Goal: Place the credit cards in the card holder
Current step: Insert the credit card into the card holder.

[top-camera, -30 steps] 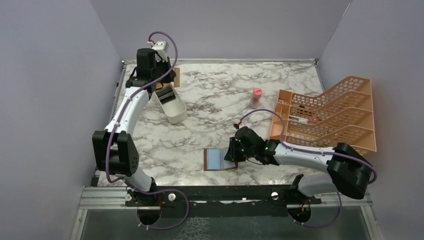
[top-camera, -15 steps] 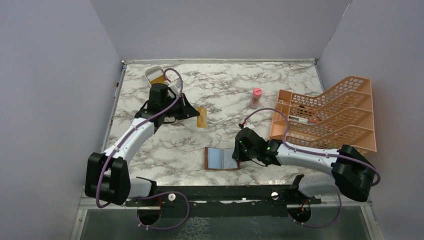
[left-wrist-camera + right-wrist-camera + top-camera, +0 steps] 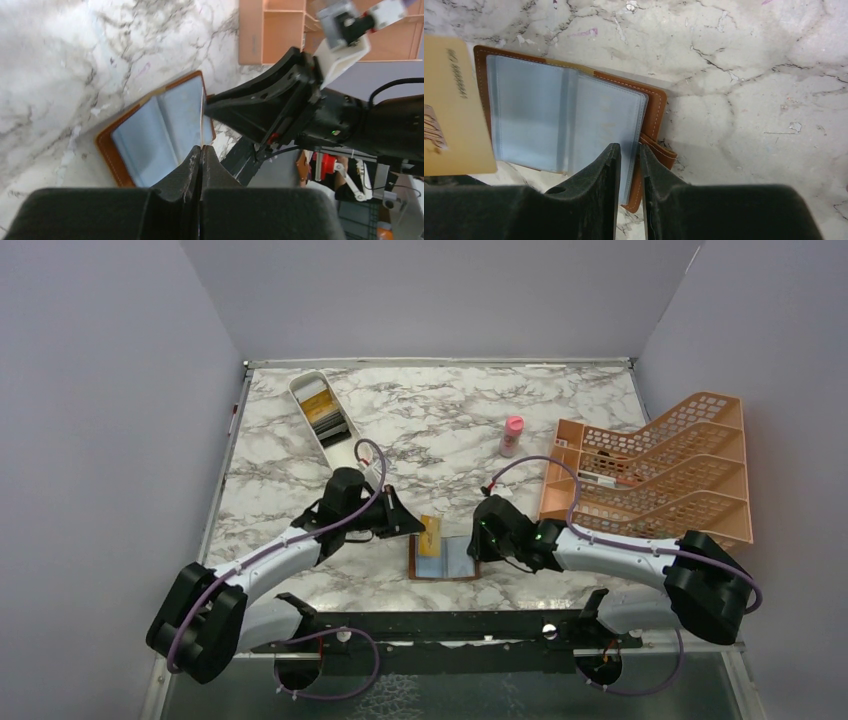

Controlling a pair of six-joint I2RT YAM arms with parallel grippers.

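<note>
Top external: outstretched left hand pinches credit card over card holder's edge.

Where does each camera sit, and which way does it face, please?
Top external: above and behind the arms, looking down on the table; both arms show.
Left wrist: on the left arm, looking along the left gripper, shut on a gold card, toward the card holder.
Right wrist: on the right arm, looking down past the right gripper pinching that holder.
Shared: all three show the open holder.
</note>
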